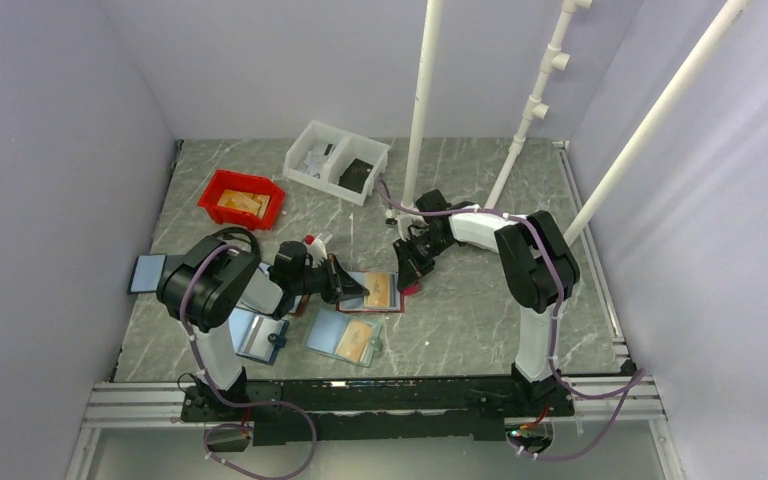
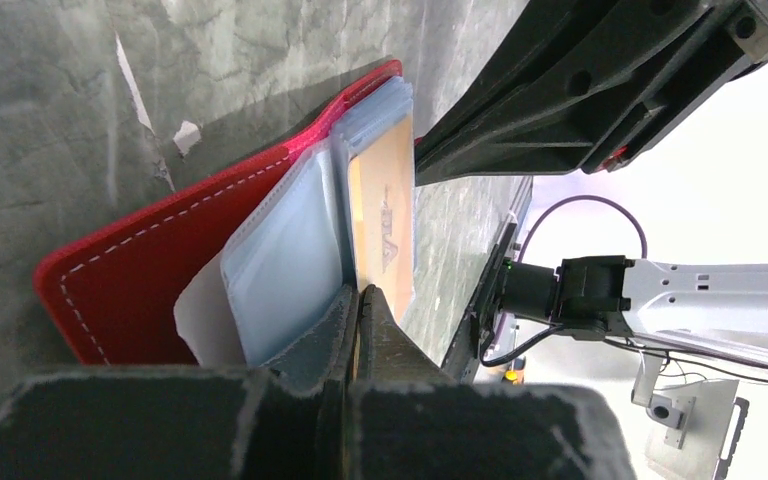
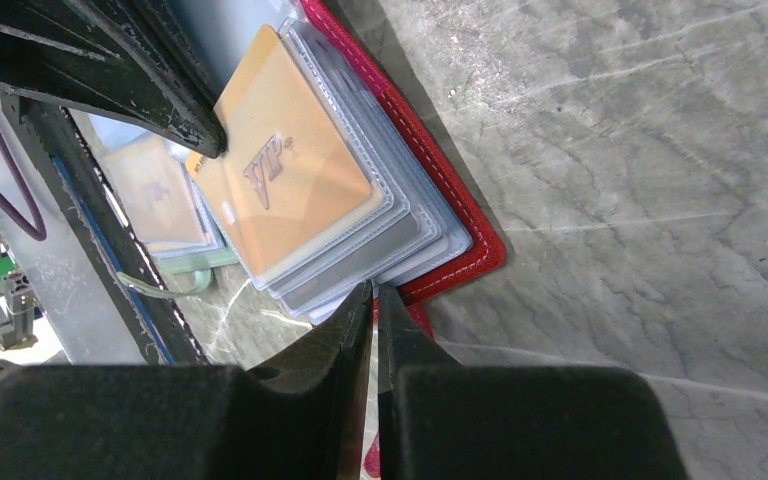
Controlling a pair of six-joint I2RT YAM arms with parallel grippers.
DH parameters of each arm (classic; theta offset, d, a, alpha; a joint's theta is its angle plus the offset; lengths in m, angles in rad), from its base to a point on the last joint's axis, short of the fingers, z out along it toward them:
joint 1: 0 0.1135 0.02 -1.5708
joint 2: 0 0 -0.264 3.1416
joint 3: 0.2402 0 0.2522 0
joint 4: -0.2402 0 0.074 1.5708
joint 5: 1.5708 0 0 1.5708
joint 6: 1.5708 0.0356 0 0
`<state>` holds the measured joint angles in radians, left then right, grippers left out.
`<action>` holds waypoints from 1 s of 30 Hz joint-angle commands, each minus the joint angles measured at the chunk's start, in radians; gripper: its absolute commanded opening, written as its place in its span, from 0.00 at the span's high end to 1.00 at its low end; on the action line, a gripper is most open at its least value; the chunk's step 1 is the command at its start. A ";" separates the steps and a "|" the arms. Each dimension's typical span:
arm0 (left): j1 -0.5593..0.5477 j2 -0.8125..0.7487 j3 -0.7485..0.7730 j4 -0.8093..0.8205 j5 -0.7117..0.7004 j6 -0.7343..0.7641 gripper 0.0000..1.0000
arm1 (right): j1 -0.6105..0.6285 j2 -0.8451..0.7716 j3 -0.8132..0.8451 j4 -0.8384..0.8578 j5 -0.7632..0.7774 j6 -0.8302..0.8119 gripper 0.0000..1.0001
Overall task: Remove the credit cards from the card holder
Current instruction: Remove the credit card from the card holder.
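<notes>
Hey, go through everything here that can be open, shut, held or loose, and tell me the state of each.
card holder, open, its clear sleeves fanned out.
orange card, inside the top sleeve, not pulled out.
left gripper, shut, tips at the sleeves' edge.
right gripper, almost shut, tips at the sleeves' corner; any grip unclear.
teal holder, open, an orange card in it.
brown holder, open.
</notes>
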<state>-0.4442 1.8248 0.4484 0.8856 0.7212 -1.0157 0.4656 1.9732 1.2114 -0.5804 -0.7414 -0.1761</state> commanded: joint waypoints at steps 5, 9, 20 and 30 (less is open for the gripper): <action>0.015 -0.069 -0.016 0.004 0.063 0.021 1.00 | 0.005 -0.004 0.015 -0.040 0.034 -0.105 0.87; 0.008 -0.114 0.018 -0.044 0.085 0.101 1.00 | 0.006 -0.128 0.013 -0.059 -0.022 -0.193 0.77; -0.097 -0.424 0.167 -0.620 -0.026 0.688 1.00 | 0.001 -0.549 -0.240 0.152 -0.114 -0.532 0.35; -0.176 -0.518 0.197 -0.765 -0.073 0.960 1.00 | -0.063 -0.545 -0.308 0.136 -0.201 -0.722 0.27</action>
<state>-0.5877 1.3434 0.5934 0.1818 0.6647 -0.2146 0.4126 1.4406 0.9268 -0.4862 -0.8852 -0.7891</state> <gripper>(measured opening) 0.009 0.718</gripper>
